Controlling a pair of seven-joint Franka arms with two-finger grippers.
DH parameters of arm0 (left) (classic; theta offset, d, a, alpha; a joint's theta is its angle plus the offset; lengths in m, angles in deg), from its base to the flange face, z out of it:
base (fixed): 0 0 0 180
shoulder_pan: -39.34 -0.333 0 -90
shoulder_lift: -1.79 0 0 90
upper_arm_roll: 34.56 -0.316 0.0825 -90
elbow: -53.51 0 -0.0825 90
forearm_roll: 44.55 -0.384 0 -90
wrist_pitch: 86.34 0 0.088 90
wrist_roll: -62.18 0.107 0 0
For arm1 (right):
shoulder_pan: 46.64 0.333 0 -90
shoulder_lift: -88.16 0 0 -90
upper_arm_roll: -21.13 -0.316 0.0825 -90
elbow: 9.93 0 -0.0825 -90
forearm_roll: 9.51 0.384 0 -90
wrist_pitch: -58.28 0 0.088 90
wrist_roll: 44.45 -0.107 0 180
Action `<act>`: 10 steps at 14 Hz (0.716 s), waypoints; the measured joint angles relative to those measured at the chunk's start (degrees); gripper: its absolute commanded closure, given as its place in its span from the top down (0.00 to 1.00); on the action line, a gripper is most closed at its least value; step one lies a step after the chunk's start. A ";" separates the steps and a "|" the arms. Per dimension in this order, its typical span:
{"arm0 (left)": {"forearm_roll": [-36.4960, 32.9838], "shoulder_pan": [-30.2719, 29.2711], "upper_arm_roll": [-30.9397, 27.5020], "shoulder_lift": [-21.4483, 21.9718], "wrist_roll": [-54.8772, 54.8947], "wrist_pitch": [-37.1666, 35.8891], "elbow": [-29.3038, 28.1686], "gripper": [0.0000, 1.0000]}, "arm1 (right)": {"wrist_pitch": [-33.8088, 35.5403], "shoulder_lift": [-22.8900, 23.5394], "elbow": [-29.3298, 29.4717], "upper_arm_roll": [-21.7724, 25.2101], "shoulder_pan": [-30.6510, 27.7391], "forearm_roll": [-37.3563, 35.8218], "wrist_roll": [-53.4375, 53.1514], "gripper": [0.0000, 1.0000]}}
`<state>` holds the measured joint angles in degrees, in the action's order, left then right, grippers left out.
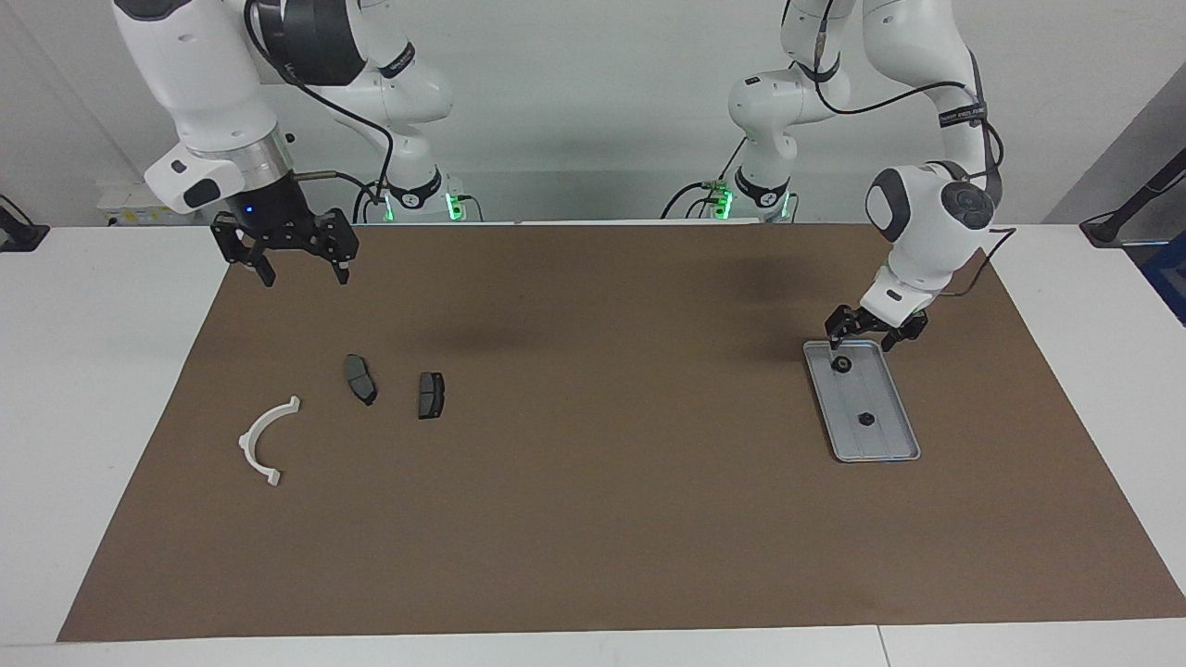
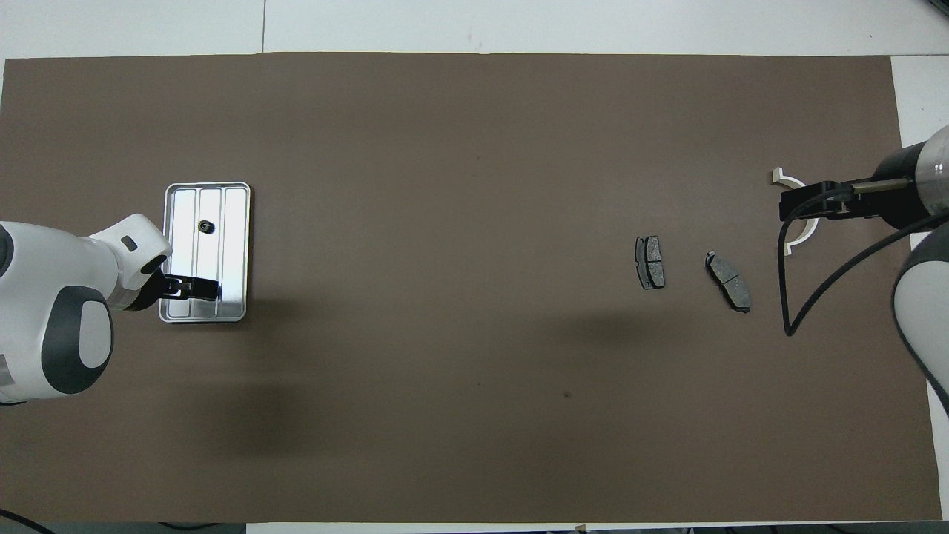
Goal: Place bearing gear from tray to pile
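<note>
The silver-grey tray (image 1: 891, 437) lies at the left arm's end of the mat and shows in the overhead view (image 2: 234, 215). Two small black gears lie in it, one nearer the robots (image 1: 841, 364) and one farther from them (image 1: 866, 419) (image 2: 204, 225). My left gripper (image 1: 864, 337) (image 2: 197, 288) is open, low over the tray's nearer end and the nearer gear, which it hides from overhead. The pile holds a white bracket (image 1: 262, 439) (image 2: 796, 240) and two dark pads (image 1: 360, 379) (image 1: 431, 395). My right gripper (image 1: 305, 270) (image 2: 805, 201) is open and empty, raised over the mat's right-arm end.
A brown mat (image 1: 593, 500) covers the table, with white table surface (image 1: 83, 389) around it. The pads also show from overhead (image 2: 650, 262) (image 2: 728, 280). The right arm's black cable (image 2: 797, 311) loops beside the bracket.
</note>
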<state>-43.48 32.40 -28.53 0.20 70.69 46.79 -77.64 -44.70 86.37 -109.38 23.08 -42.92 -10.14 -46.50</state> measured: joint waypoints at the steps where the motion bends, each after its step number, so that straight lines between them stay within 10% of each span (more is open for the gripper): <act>1: 0.00 0.00 0.01 0.00 -0.12 0.50 -0.37 1.00 | -2.13 0.10 -1.62 0.00 0.00 0.00 -0.17 1.00; 10: 0.00 0.46 0.03 -2.42 -0.25 4.79 -1.41 1.00 | -11.52 5.29 -5.59 -0.01 0.46 0.00 -8.24 1.00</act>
<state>-43.48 32.86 -28.50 -2.22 70.44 51.58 -79.05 -56.22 91.66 -114.97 23.07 -42.45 -10.14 -54.75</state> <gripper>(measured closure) 0.000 0.000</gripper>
